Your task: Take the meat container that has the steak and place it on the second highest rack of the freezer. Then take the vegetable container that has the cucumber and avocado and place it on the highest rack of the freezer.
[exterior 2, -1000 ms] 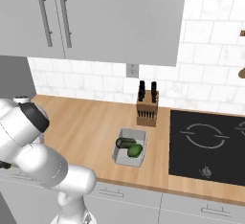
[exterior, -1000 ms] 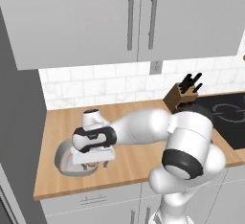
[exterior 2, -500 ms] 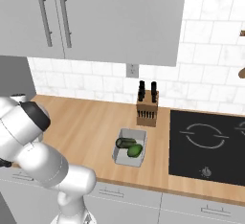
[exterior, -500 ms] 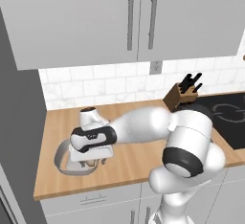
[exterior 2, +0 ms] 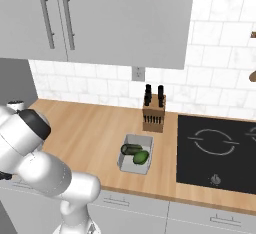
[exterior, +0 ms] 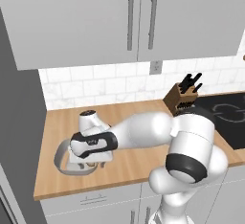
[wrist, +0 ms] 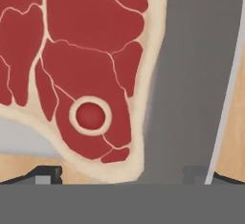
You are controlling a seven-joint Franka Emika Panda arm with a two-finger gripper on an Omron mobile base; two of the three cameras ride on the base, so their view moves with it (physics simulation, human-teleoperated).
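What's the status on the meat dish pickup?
Gripper open, low over the steak, nothing held. Meat dish on the counter, not lifted. Veg tray untouched by the knife block. Nothing in the way.

The hand covers most of the dish (exterior: 61, 155) at lower left; the steak (wrist: 81, 65) runs off the top and left edges up close

Knife block (exterior 2: 153, 115) beside black cooktop (exterior 2: 216, 153) on wooden counter (exterior 2: 90, 133).
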